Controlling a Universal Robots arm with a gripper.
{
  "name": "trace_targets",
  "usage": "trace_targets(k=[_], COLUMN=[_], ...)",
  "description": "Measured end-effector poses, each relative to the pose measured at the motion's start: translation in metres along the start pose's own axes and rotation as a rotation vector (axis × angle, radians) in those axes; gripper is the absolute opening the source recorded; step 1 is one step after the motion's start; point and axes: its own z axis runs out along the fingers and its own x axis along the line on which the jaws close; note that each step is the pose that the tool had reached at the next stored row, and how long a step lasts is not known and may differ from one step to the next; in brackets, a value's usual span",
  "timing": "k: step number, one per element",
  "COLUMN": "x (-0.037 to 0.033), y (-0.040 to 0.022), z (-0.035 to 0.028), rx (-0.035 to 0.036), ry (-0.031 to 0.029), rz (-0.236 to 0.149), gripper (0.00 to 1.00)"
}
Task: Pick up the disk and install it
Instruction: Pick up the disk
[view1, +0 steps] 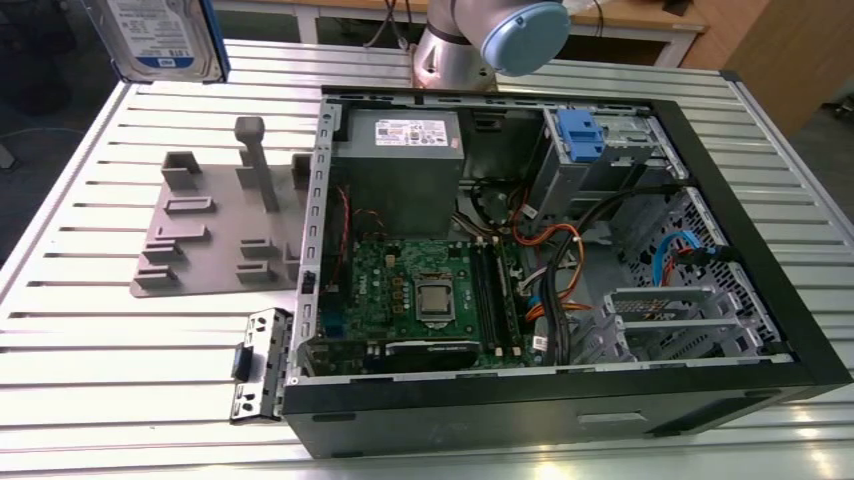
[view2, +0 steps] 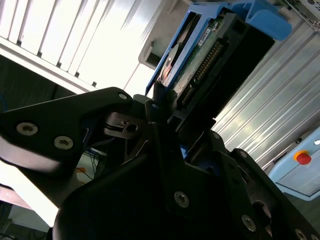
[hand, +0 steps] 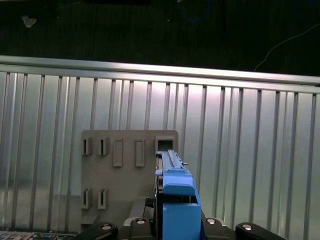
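We see the gripper (view2: 167, 112) clamped on the disk (view2: 212, 52), raised above the grey fixture (view1: 214, 268) on the desk (view1: 80, 300), at the exterior view's left.

Counter (view1: 80, 330): ribbed bare metal, bright sheen. Disk (view1: 158, 35): silver metal, glossy paper label, smooth blue plastic rail. Grey holder plate (view1: 200, 250): matt plastic.

Robotics lab, slatted aluminium workbench (view1: 120, 350), opened computer case (view1: 534, 412), grey fixture plate (view1: 200, 250)
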Motion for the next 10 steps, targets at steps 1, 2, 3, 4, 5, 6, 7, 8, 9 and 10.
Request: trace_targets(k=[1,2,3,4,5,6,7,8,9,10], x=[0.0,0.0,0.0,0.0,0.0,0.0,0.0,0.0,0.0,0.0], y=[0.0,0.0,0.0,0.0,0.0,0.0,0.0,0.0,0.0,0.0], z=[-0.0003,-0.0006,-0.0009,-0.0013,-0.0017,-0.0021,-0.0027,-0.0032,-0.0037,-0.0041], rx=[0.0,-0.0001,-0.0001,0.0,0.0,0.0,-0.0001,0.0,0.0,0.0], ry=[0.0,0.0,0.0,0.0,0.0,0.0,0.0,0.0,0.0,0.0], rz=[0.0,0.0,0.0,0.0,0.0,0.0,0.0,0.0,0.0,0.0], gripper=[0.36,0.36,0.36,0.36,0.36,0.36,0.36,0.36,0.36,0.36])
